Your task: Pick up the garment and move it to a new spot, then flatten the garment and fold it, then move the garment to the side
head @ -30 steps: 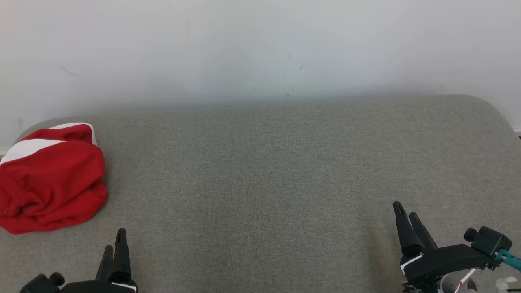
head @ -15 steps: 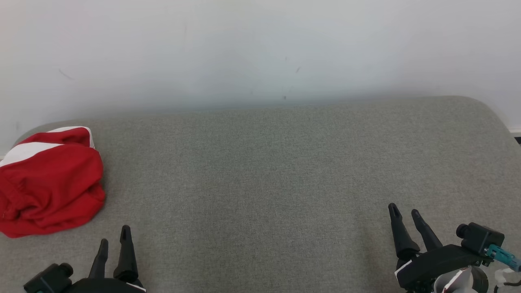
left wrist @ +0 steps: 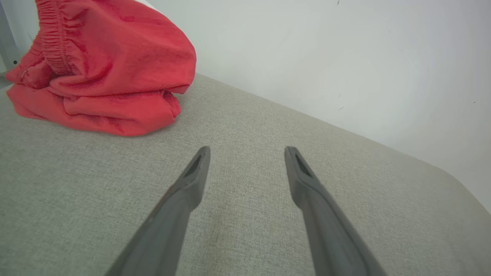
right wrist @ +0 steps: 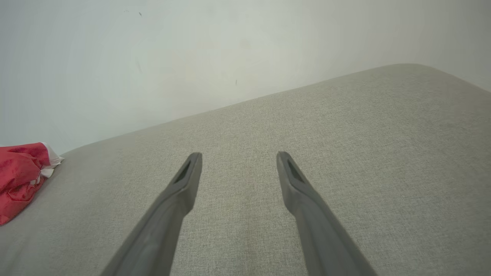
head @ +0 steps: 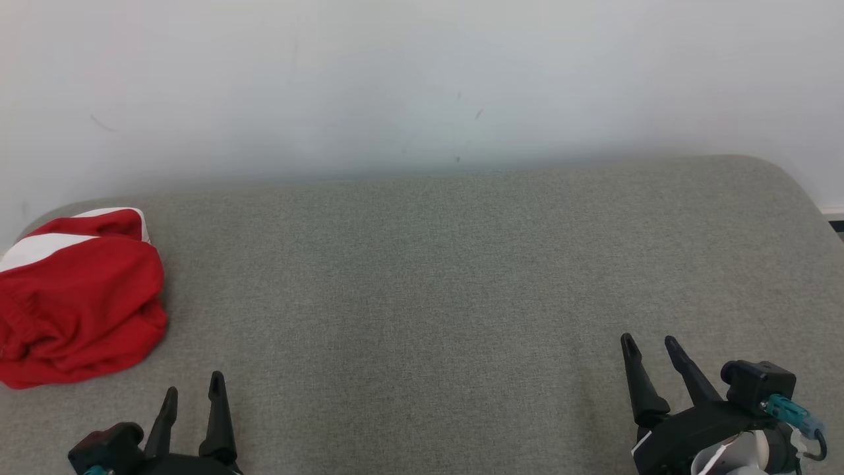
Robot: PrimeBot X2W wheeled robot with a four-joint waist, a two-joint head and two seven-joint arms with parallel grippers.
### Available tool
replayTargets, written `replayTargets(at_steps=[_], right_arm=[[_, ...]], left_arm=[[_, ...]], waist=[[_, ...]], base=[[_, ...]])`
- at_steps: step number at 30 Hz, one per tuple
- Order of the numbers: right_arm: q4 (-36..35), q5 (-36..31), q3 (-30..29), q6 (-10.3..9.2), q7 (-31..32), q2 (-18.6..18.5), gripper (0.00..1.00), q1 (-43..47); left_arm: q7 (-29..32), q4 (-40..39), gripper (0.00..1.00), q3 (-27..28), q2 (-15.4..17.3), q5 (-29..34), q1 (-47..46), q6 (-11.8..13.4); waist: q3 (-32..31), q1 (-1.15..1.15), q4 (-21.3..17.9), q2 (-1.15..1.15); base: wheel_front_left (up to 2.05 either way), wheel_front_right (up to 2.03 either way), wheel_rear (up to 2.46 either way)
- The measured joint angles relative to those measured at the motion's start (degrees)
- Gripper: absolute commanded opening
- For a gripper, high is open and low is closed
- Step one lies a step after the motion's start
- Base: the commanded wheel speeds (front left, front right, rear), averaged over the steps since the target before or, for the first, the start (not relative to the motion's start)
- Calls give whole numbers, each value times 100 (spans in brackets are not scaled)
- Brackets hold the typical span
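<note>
Head view: a broad table (head: 422, 277) covered in grey-green woven cloth, its far corners rounded, stands against a plain white wall (head: 422, 79) that carries a few small dark scuffs. The cloth cover lies smooth with a fine, even weave.

The garment (head: 79, 297) sits at the table's far left edge, close to the rounded back corner, and the frame's left border cuts it off. It is a soft red knit bundled into a rounded heap, with a white band across its rear top. In the left wrist view the garment (left wrist: 107, 65) shows a gathered elastic hem at its upper left and folded layers stacked beneath. So bunched, its long axis cannot be told.

The left claw (head: 193, 384) hovers near the front edge, just beside the heap and apart from it, fingers moderately spread and holding nothing. The right claw (head: 649, 340) is well apart at the front right, likewise spread and empty.
</note>
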Motion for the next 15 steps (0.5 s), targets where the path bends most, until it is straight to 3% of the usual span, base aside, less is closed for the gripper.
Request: replayTargets(at_steps=[15], right_arm=[[-175, -984, 108, -237, -8, -80, 100, 4]], left_arm=[[16, -278, 100, 55, -33, 1282, 7, 213]], waist=[[-1, 0, -58, 0]], base=[[0, 0, 0]])
